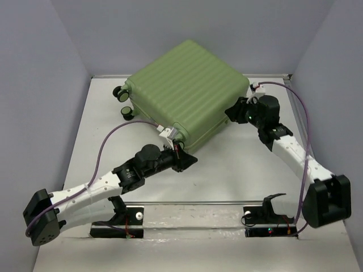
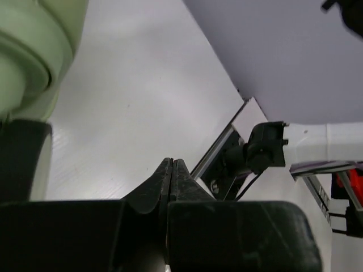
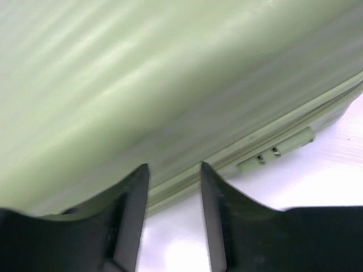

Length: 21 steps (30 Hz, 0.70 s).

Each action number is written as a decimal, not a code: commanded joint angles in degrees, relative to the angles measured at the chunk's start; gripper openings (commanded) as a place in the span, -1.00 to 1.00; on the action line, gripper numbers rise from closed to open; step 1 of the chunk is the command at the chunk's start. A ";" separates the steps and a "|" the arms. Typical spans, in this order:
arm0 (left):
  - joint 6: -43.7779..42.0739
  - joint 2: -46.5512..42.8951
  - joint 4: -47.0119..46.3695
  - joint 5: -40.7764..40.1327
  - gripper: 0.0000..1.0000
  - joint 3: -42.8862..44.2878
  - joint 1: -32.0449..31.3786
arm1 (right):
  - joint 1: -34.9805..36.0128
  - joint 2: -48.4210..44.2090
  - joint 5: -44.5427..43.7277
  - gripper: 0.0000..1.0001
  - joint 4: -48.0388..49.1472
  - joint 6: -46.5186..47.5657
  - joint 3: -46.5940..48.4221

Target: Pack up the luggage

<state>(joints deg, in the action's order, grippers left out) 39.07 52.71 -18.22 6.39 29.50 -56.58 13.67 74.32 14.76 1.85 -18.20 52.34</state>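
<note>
Left hand [image 2: 172,170] sat with its fingers pressed together on nothing, just beside the near corner of the luggage [image 1: 184,90]. Our right hand [image 3: 173,175] had its fingers apart and empty, close to the right-side seam near the combination lock [image 3: 275,153]. We found the luggage shut and lying flat toward the far edge of the counter [image 1: 244,164], wheels [image 1: 121,93] pointing at the near left corner. We judged the ribbed shell stiff, smooth and likely slippery, too broad to clamp across and probably heavy for either arm. Better holds, we thought, were the zipper line or the lid's lip, prised up while the other hand steadied the lower shell.
</note>
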 commanded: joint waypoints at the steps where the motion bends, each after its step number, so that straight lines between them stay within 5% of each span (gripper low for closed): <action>1: -4.17 -2.34 -0.08 -4.19 -0.89 5.04 -0.20 | 0.48 -11.82 4.13 0.01 0.61 -4.12 -9.60; 3: -5.75 -7.50 6.76 -6.47 -0.56 5.66 -0.20 | 0.48 -15.95 5.45 0.01 0.96 -6.58 -16.00; 5: -6.02 -11.20 14.31 -14.43 0.06 7.49 -0.11 | 1.17 -18.15 6.06 -0.02 1.23 -7.29 -19.01; 7: -6.63 -14.82 26.09 -20.51 0.42 12.32 0.85 | 1.70 -20.88 6.85 -0.05 1.49 -7.91 -21.73; 13: -12.51 -12.64 40.98 -18.54 0.74 21.39 12.68 | 3.03 -26.42 11.15 0.14 4.64 -11.51 -24.91; 16: -18.40 -9.04 39.32 -6.98 0.80 20.96 20.16 | 5.83 -25.90 12.40 0.37 6.32 -12.21 -25.27; 21: -23.16 -3.94 30.88 7.21 0.81 20.16 22.83 | 9.08 -23.88 10.55 0.44 7.90 -12.30 -26.05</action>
<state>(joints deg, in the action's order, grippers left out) 22.76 44.49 16.16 -0.93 50.15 -34.65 20.93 49.69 24.47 5.28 -29.41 26.83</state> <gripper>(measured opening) 0.899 0.713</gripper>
